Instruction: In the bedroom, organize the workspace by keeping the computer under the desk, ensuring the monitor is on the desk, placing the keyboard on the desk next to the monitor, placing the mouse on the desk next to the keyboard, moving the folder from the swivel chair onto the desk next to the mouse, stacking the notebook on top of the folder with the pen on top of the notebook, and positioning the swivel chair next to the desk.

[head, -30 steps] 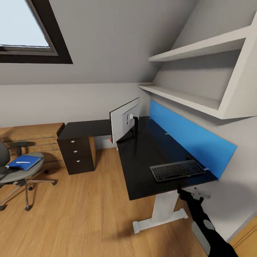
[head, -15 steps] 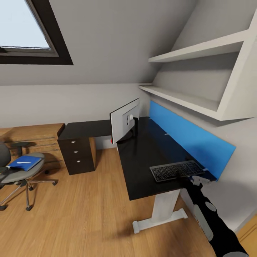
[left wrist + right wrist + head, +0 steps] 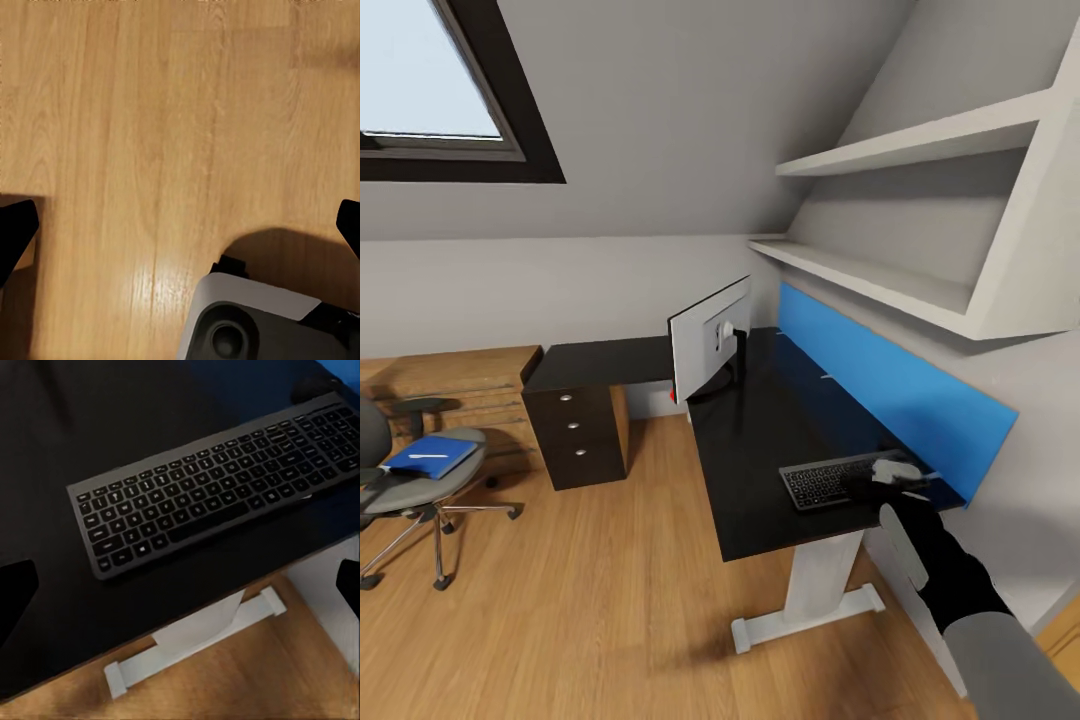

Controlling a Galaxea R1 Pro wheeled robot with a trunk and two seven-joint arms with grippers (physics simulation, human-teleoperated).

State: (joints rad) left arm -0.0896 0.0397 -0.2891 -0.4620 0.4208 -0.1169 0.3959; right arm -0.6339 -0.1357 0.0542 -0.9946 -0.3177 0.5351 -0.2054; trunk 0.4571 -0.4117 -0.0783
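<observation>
The keyboard (image 3: 847, 478) lies flat near the end of the black desk (image 3: 760, 440), close to the front edge and well apart from the monitor (image 3: 708, 338), which stands farther back along the same top with its white back toward the camera; since the task wants the two side by side, the keyboard's present spot looks provisional, and the right arm reaching over it suggests a pick-up or a push toward the screen. In the head view the right gripper (image 3: 890, 478) hovers over the keyboard's far half, near the blue back panel (image 3: 900, 385); whether it touches the keys cannot be told. The right wrist view looks down on the keyboard (image 3: 217, 502) with the dark fingertips (image 3: 16, 592) at opposite edges of the picture, so the jaws stand wide and hold nothing. A dark rounded shape past the keyboard's far corner may be the mouse, but it is too dim to be sure. The left gripper (image 3: 180, 232) hangs spread wide over bare wood floor (image 3: 150, 135), idle. Across the room the blue folder (image 3: 430, 455), a white pen (image 3: 424, 456) lying on it, waits on the swivel chair (image 3: 410, 480), well apart from the desk.
</observation>
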